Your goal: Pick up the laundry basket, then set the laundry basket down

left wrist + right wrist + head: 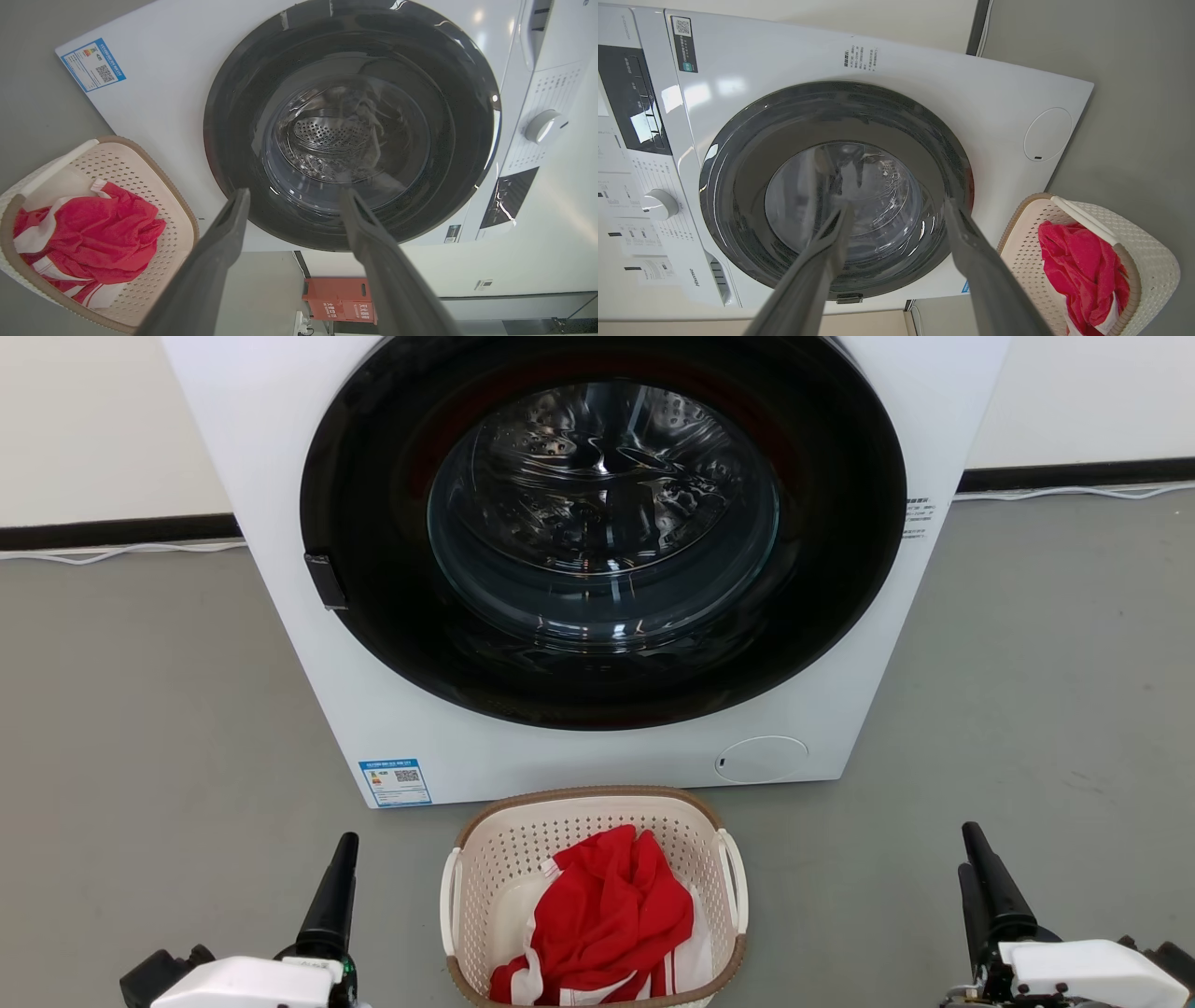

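Laundry basket (523,845) is down on the grey floor (140,709), centred near you, with a red garment (607,905) bunched inside it. Its far rim sits right up against the line of the washing machine (280,448) base; you can't tell from here whether they touch. Your left gripper (341,859) is released, fingers spread with nothing between them, standing on the floor side left of the basket's left handle (451,896) and clear of it. Your right gripper (969,849) is likewise released and empty, and sits further out from the right handle (738,882) than the left one does from its handle. You have bare floor on both flanks of the basket. Far side is boxed in by the machine front and its closed round door (597,523). Near rim is cut off by the bottom of the head view.
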{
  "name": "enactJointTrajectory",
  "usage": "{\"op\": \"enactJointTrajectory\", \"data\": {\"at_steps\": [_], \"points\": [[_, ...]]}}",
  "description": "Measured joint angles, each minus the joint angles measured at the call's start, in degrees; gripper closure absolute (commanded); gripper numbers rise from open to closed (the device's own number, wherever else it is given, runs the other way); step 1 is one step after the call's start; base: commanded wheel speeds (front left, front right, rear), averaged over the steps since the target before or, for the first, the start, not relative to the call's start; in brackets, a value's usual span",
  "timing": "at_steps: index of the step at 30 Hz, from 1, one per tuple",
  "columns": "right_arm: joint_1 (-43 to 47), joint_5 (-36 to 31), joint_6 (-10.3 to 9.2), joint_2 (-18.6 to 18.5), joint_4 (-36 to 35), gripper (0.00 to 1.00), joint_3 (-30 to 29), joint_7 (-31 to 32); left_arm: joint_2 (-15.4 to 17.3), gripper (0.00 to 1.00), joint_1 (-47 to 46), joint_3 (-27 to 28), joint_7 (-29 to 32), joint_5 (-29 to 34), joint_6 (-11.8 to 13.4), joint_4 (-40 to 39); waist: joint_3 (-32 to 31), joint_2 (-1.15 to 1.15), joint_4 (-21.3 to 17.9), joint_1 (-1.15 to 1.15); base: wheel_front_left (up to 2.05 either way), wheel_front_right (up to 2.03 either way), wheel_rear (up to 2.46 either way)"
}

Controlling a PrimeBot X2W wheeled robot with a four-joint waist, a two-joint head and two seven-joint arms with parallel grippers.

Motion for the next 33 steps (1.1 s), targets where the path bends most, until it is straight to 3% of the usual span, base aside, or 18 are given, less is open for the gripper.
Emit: {"op": "enactJointTrajectory", "data": {"at_steps": [25,33], "points": [[0.1,-24.6,0.03,0.0,-4.1,0.00,2.4,-4.2,0.5,0.00,0.4,-4.1,-4.1,26.0,4.0,-4.7,0.0,0.00,-0.1,0.00,0.00,0.00,0.00],[0.3,-30.4,0.03,0.0,-4.8,0.00,3.0,-5.5,1.3,0.00,1.3,-5.9,-5.6,32.7,6.5,-5.9,-0.1,0.00,-0.2,0.00,0.00,0.00,0.00]]}}
